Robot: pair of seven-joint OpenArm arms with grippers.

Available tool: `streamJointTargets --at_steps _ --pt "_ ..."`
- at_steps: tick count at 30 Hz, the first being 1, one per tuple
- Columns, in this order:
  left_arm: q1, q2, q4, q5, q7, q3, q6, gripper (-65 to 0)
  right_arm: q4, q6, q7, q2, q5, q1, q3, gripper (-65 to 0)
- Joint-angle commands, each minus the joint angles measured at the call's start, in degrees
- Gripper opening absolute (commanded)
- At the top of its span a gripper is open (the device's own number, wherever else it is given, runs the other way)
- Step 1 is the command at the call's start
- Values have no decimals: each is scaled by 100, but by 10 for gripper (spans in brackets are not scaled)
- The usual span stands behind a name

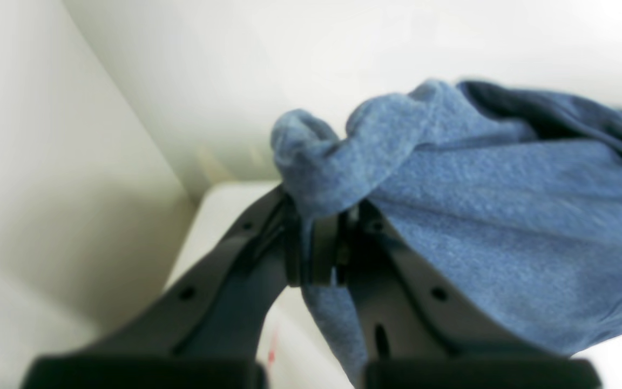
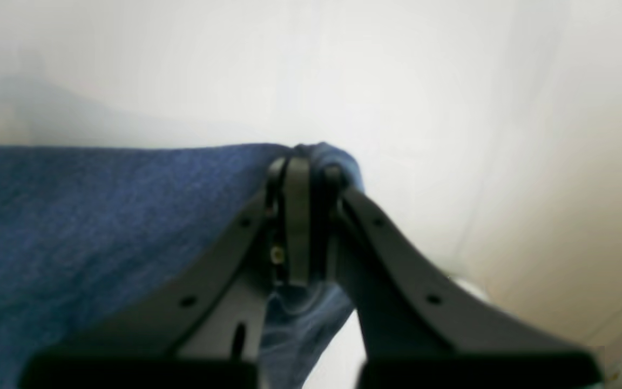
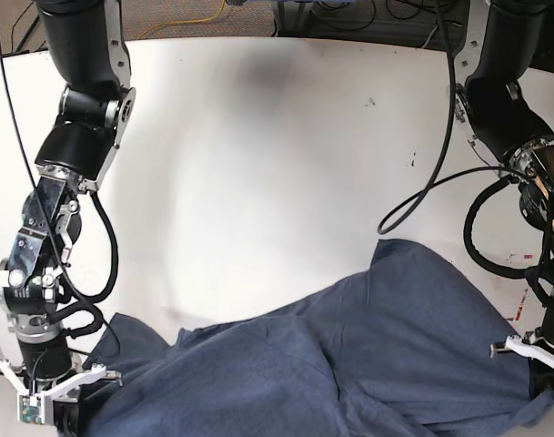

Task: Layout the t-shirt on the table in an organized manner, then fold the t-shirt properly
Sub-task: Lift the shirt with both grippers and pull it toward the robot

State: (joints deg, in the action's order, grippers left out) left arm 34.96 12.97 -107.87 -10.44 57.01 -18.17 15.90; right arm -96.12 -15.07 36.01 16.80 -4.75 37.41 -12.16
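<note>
black jaws of the left gripper (image 1: pixel 316 243) are pinching a bunched corner of the t-shirt (image 1: pixel 505 227), the blue fabric bulging above and spilling to the right of them. jaws of the right gripper (image 2: pixel 303 216) are clamping another edge, cloth stretching away to their left. both arms are holding the shirt at the near edge of the table (image 3: pixel 277 164).

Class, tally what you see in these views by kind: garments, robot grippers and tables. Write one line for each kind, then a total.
Garments: 1, the t-shirt
Robot grippers: 2, the left gripper and the right gripper, each shut on the t-shirt
Tables: 1, the table
Total: 4
</note>
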Motion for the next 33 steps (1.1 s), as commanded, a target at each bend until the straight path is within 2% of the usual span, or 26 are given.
streamJointTargets --at_steps 1,6,9,16,24,33 --pt "341 52 31 -24 -176 20 -21 -650 -90 43 -98 188 5 422 16 -650" --pt "552 52 31 -24 -176 20 -12 -650 -98 26 17 338 5 730 16 -650" --pt "605 61 23 -24 -176 20 -3 -650 -107 -141 87 426 -74 844 -10 -650" --pt "667 281 67 -42 -176 20 -3 -650 -98 -229 166 663 -329 756 -19 -650" --pt "640 290 93 -51 -185 55 -3 -650 -265 -229 157 663 -329 360 -89 -650" --pt "1009 290 137 -42 -185 64 -3 -650 -169 -229 166 654 -329 642 -89 -650"
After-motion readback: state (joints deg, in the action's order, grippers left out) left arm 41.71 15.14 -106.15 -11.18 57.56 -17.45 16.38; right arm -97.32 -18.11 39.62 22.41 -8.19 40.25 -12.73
